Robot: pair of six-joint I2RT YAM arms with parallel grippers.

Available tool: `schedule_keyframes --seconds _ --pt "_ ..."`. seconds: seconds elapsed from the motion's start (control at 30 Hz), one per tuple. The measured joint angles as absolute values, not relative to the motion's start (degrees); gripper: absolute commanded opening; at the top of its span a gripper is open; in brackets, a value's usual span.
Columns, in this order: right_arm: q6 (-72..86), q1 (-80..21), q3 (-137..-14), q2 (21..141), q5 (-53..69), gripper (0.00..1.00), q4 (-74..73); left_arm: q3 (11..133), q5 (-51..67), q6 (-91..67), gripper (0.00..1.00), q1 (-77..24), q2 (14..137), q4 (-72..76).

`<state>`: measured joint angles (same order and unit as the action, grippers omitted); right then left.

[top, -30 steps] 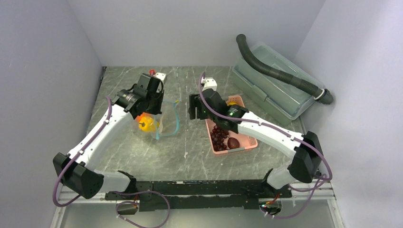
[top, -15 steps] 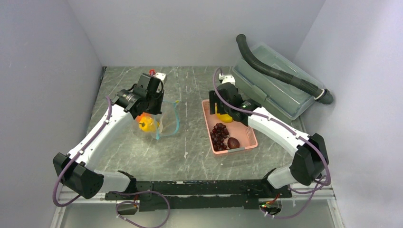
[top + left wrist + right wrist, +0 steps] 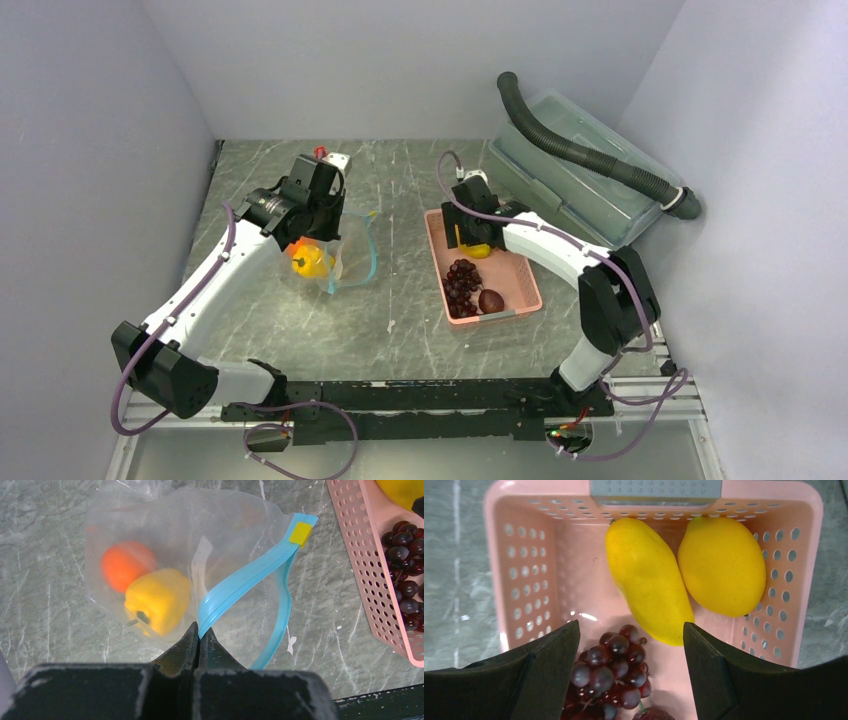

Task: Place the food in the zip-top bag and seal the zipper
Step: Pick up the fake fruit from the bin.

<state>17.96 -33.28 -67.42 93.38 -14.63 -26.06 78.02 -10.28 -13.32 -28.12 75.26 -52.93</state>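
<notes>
The clear zip-top bag (image 3: 230,540) lies on the table with its mouth open. It holds a yellow bell pepper (image 3: 157,600) and an orange (image 3: 125,570). My left gripper (image 3: 200,629) is shut on the blue zipper strip (image 3: 240,582), holding the bag's rim up (image 3: 345,240). My right gripper (image 3: 630,627) is open and empty above the pink basket (image 3: 524,570), over the far end (image 3: 470,235). Below it lie two yellow oblong fruits (image 3: 649,580) (image 3: 721,562), dark purple grapes (image 3: 616,667) and a dark reddish-brown fruit (image 3: 490,300).
A large clear lidded box (image 3: 585,175) with a black ribbed hose (image 3: 590,155) stands at the back right, close to the basket. Grey walls close in the table on the left, back and right.
My right arm swung from the table's middle, beside the bag, to the right and back, over the far end of the pink basket. The left arm and bag have not moved.
</notes>
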Motion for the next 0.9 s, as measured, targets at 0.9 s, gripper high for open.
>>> schedule_keyframes --seconds 0.9 --pt "16.9 -29.4 -72.6 106.8 -9.7 0.70 -24.3 78.0 -10.3 -13.3 0.00 -28.1 75.3 -52.9"
